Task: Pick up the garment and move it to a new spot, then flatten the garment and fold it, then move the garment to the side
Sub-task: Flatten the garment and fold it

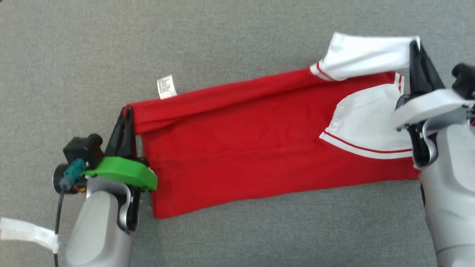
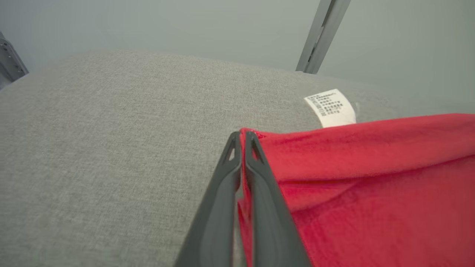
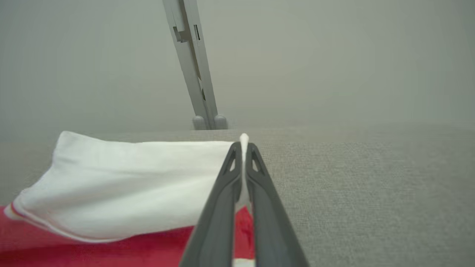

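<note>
Item: red T-shirt (image 1: 252, 148) with white sleeves, laid lengthwise across a grey fabric surface (image 1: 237, 33), far edge folded over
Left gripper (image 1: 127, 111): fingers pressed together on the red hem corner
Right gripper (image 1: 415, 46): fingers pinched on the white sleeve (image 1: 363, 55), held raised over the shoulder end
White care label (image 1: 166, 86): sticks out beyond the folded edge, near the left gripper
</note>
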You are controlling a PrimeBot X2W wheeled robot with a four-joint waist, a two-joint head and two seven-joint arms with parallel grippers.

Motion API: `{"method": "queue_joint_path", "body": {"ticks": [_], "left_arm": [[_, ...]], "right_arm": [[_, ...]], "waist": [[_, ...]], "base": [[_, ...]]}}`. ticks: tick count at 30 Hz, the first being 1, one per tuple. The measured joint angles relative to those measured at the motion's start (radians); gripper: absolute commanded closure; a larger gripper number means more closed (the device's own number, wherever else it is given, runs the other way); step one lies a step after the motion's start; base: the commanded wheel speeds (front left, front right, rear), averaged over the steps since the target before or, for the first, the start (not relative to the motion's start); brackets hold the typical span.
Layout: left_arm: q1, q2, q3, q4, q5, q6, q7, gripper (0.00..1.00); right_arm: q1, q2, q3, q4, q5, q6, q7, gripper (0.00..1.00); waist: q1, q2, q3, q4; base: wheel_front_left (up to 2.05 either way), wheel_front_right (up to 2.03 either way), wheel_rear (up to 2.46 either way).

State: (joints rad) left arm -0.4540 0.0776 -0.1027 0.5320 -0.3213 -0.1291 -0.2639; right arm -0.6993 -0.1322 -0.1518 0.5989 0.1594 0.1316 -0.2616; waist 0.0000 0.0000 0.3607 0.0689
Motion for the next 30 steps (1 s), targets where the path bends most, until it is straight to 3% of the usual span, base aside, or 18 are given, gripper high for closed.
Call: {"method": "queue_joint_path", "body": {"ticks": [7, 8, 9, 12, 13, 14, 15, 23, 30], "left_arm": [[0.142, -0.021, 0.001, -0.011, 0.017, 0.000, 0.000, 1.00], [0.160, -0.022, -0.006, -0.011, 0.021, 0.000, 0.000, 0.95], [0.177, -0.024, -0.008, -0.009, 0.029, 0.000, 0.000, 0.63], [0.215, -0.026, -0.006, 0.007, 0.030, 0.000, 0.000, 0.41], [0.225, -0.027, -0.005, 0.011, 0.030, 0.000, 0.000, 0.21], [0.235, -0.028, -0.001, 0.017, 0.030, 0.000, 0.000, 0.00], [0.246, -0.029, 0.000, 0.016, 0.021, 0.003, 0.000, 0.00], [0.305, -0.028, -0.021, -0.072, -0.015, 0.044, 0.000, 0.00], [0.302, -0.028, -0.040, -0.087, -0.030, 0.052, 0.000, 0.00]], "right_arm": [[0.205, 0.007, 0.021, -0.028, 0.051, 0.000, 0.000, 1.00], [0.227, 0.007, 0.019, -0.028, 0.052, 0.000, 0.000, 1.00], [0.248, 0.010, 0.012, -0.028, 0.053, 0.000, 0.000, 1.00], [0.300, 0.017, -0.005, -0.030, 0.056, 0.000, 0.000, 1.00], [0.312, 0.020, -0.015, -0.032, 0.059, 0.000, 0.000, 0.81], [0.327, 0.024, -0.029, -0.035, 0.062, 0.000, 0.000, 0.53], [0.343, 0.026, -0.038, -0.035, 0.065, 0.000, 0.000, 0.03], [0.329, 0.016, -0.057, -0.106, 0.080, 0.000, 0.000, 0.00], [0.241, -0.027, -0.013, 0.058, 0.017, 0.000, 0.094, 0.00]], "waist": [[0.0000, 0.0000, -0.068, -0.018], [0.0000, 0.0000, -0.076, -0.019], [0.0000, 0.0000, -0.084, -0.020], [0.0000, 0.0000, -0.103, -0.019], [0.0000, 0.0000, -0.108, -0.017], [0.0000, 0.0000, -0.114, -0.016], [0.0000, 0.0000, -0.119, -0.013], [-0.0001, 0.0000, -0.129, 0.017], [0.0000, 0.0000, -0.123, 0.048]], "base": [[0.00, 0.00, 0.00], [0.00, 0.00, 0.00], [0.00, 0.00, 0.00], [0.00, 0.00, 0.00], [0.00, 0.00, 0.00], [0.00, 0.00, 0.00], [0.00, 0.00, 0.00], [0.00, 0.00, 0.00], [0.00, 0.00, 0.00]]}}
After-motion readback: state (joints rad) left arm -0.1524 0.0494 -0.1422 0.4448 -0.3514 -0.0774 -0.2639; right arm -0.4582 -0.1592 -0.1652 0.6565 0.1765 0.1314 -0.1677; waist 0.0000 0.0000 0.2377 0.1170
